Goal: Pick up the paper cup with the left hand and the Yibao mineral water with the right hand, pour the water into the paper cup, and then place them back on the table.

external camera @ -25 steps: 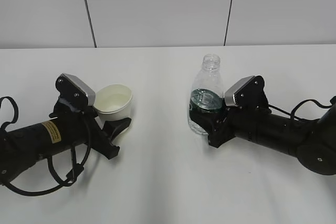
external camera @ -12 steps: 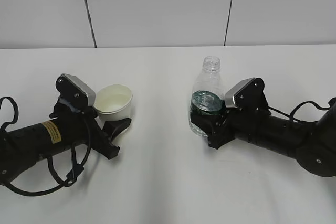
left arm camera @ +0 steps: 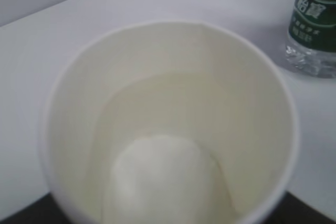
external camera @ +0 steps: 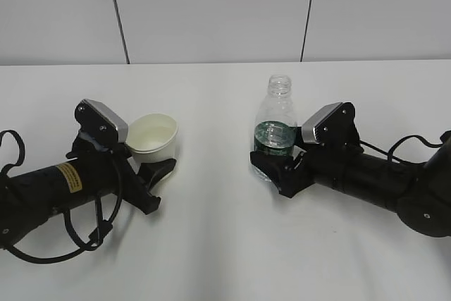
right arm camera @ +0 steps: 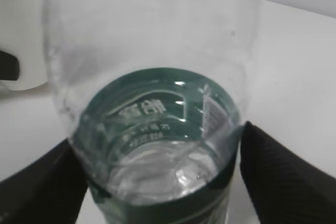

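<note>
1. The Yibao mineral water [external camera: 277, 128] stands upright on the table [external camera: 225, 244], long axis vertical, between the jaws of the right hand [external camera: 276, 173], which looks spread wide around its green label.
2. It is clear, ribbed, uncapped, with some water left in it.
3. The paper cup [external camera: 153, 137] sits tilted in the left hand [external camera: 156, 177], which pinches it; the cup holds water.
4. Cup and bottle stand well apart.

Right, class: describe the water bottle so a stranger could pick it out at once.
Start at the white table. On its right side, between the right gripper's black fingers, stands the bottle. It is clear ribbed plastic with a dark green label and no cap, taller than the cream paper cup to its left.
</note>
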You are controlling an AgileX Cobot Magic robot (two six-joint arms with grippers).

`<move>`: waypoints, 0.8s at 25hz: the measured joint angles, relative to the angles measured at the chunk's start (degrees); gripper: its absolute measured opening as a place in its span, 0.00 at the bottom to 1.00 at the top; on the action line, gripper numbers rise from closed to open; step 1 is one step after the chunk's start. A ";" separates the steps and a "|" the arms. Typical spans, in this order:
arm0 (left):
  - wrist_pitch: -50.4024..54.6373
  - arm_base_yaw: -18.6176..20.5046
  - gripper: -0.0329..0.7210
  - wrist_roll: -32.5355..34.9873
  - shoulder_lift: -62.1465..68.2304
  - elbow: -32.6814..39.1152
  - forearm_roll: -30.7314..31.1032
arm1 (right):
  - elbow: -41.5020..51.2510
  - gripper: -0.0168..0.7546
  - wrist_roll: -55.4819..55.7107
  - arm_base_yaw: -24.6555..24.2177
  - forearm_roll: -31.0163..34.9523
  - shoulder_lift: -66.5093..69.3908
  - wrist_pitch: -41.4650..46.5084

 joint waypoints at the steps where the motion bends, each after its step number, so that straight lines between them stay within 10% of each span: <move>1: 0.00 0.00 0.62 0.00 0.00 0.00 0.00 | 0.00 0.87 0.00 0.00 0.00 0.00 0.00; 20: 1.49 0.00 0.83 0.00 0.00 -0.08 -1.23 | 5.16 0.87 -0.09 0.00 2.50 0.00 -1.06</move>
